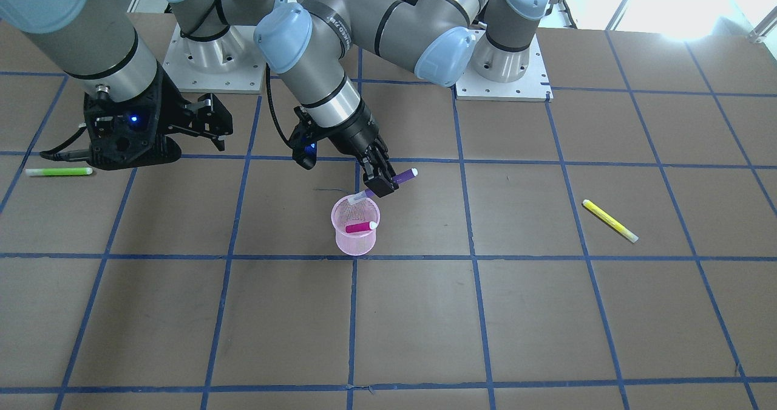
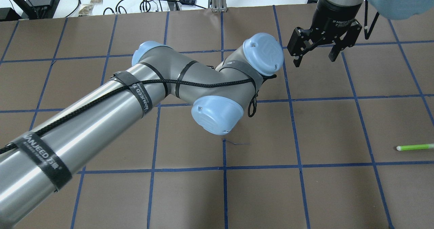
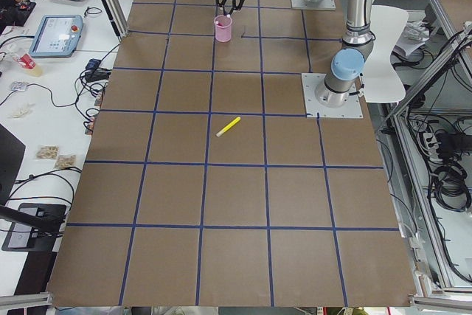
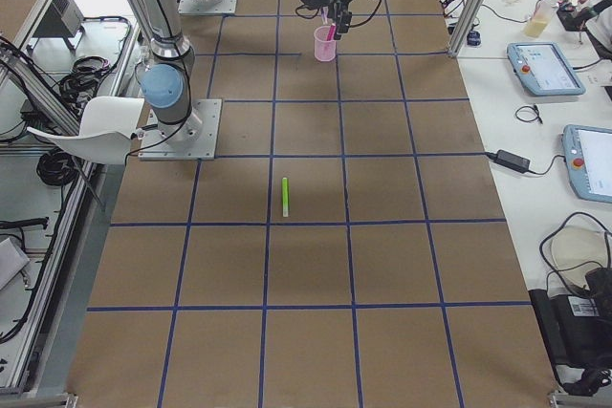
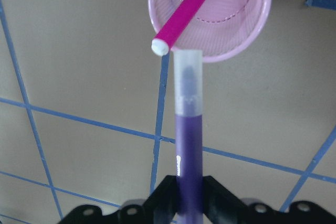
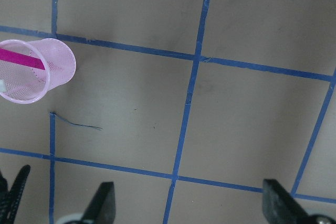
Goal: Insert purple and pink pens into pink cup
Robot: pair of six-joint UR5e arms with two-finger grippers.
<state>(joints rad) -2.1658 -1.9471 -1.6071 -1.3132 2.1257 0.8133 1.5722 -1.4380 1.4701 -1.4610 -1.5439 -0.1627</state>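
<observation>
Pink mesh cup (image 1: 356,243) stands on the table (image 1: 546,313), and the pink pen (image 1: 360,226) leans inside it. Just over its rim the left gripper (image 1: 381,185) is closed on the purple pen (image 1: 400,177), clear cap toward the cup. The right gripper (image 2: 314,60) hangs wide open, holding nothing, well apart. A black strap (image 2: 40,151) on the left arm reads "WANJEED".
</observation>
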